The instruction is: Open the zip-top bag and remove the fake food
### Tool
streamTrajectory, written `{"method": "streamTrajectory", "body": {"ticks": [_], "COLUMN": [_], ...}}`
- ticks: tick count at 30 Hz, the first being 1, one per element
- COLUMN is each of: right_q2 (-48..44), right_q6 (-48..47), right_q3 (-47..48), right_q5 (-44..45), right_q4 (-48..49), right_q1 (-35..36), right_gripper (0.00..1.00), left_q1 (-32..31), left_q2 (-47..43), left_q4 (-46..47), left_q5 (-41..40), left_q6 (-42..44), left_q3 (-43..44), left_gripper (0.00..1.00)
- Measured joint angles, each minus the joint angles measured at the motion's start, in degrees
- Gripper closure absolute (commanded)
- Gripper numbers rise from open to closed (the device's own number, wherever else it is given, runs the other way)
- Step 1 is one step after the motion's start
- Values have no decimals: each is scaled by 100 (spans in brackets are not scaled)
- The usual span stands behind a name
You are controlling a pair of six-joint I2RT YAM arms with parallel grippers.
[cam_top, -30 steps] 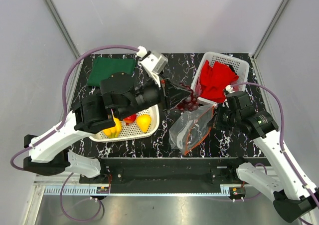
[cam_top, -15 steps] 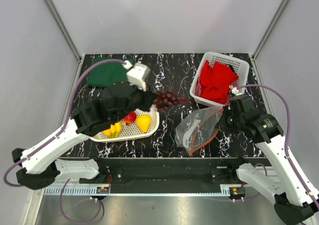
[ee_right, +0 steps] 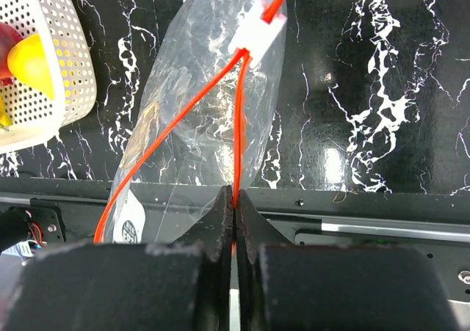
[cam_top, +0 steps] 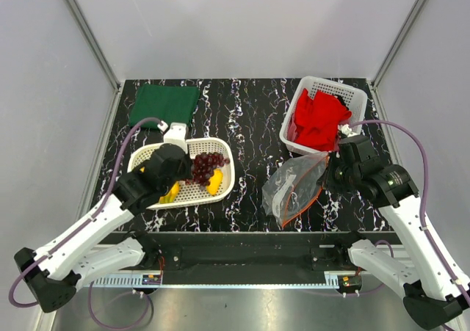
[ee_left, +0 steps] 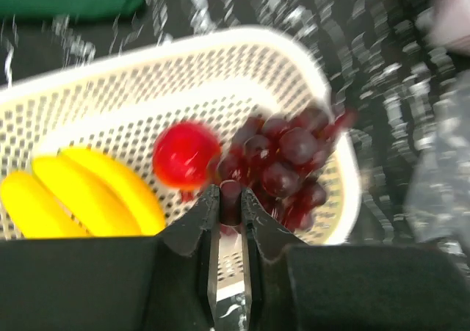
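Observation:
My left gripper is shut on the dark purple grape cluster and holds it over the white mesh basket at the left. In the left wrist view the grapes hang at my fingertips, beside the red round fruit and the yellow banana bunch in the basket. A yellow lemon lies there too. My right gripper is shut on the orange-red zip strip of the clear zip-top bag, which lies open and looks empty.
A second white mesh basket holding a red cloth stands at the back right. A folded green cloth lies at the back left. The black rail of the arm bases runs along the table's near edge.
My left gripper has pulled back left and down with the grape cluster, from beside the bag to over the left basket. The bag and the right gripper have shifted slightly right.

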Motion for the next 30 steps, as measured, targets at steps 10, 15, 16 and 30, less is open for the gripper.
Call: {"method": "streamTrajectory", "body": {"ticks": [10, 15, 16, 30], "right_q2": [-7, -7, -7, 83], "right_q6": [0, 0, 0, 20], "right_q3": [15, 17, 20, 1132], "right_q5": [-37, -35, -35, 634], "right_q4": [0, -2, -2, -920], "right_q1": [0, 0, 0, 0], "right_gripper": [100, 100, 100, 100], "left_q1": [323, 328, 328, 332], "left_q2": [9, -57, -109, -1069], "left_q4": [289, 291, 293, 243], "left_q5": [-179, -310, -328, 271], "left_q6": [-492, -734, -743, -678], "left_q3": [-1274, -1314, -1331, -1067], "left_gripper": [87, 54, 40, 16]}}
